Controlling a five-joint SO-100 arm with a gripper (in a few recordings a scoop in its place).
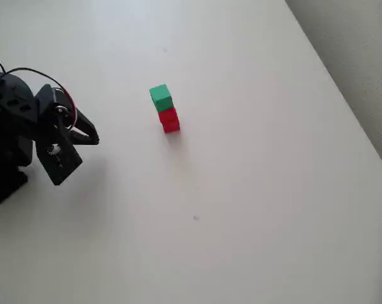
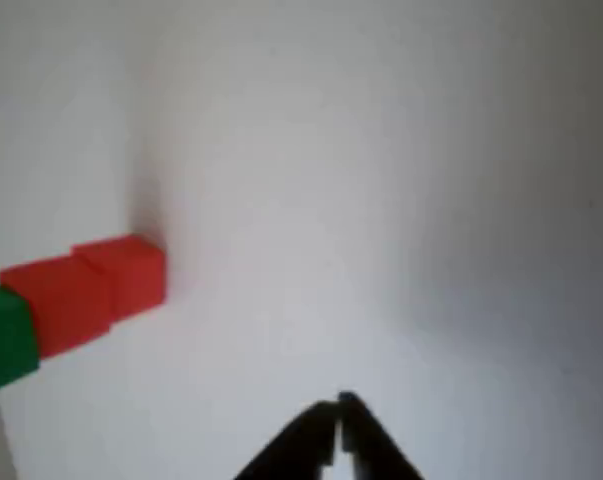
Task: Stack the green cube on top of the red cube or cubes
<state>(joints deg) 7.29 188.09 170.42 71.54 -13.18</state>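
Overhead view: the green cube (image 1: 159,97) sits on top of the red cubes (image 1: 169,119), faces flush, forming one upright column. A seam across the red portion shows two red blocks, one on the other. The column stands on the white surface (image 1: 260,190) in its middle region, somewhat nearer the far edge than the near edge, and well clear of the right edge, which runs diagonally down the picture's right side. A faint shadow lies on the surface just below the column's base.

The black arm occupies the left edge of the surface. Its pincer (image 1: 92,136) points toward the right side of the picture, well apart from the column and touching neither cube. Black and red wires loop over the arm's upper part.

Wrist view: the pincer (image 2: 338,408) shows at the bottom centre, its two dark fingertips (image 2: 316,425) pressed together with only a hairline seam between them. It is closed and holds nothing. The column appears at the left edge of this picture lying sideways, red cubes (image 2: 86,288) toward the centre and green cube (image 2: 3,340) at the picture's border; the picture is soft in focus. Bare white surface (image 2: 431,200) lies between the fingertips and the column.
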